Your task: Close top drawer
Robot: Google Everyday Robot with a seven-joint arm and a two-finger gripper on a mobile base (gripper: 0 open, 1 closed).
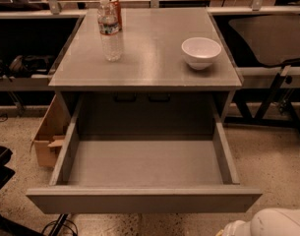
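Progress is none so far: the top drawer [144, 200] stands pulled fully out below the bench [154, 58], the end effector [238, 228] waits low near its right front corner, released or clenched I cannot tell, and the whole push remains.

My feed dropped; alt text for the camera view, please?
The top drawer is wide open and empty; the gripper sits at the bottom-right edge, outside its front corner. A water bottle and white bowl stand on the cabinet top.
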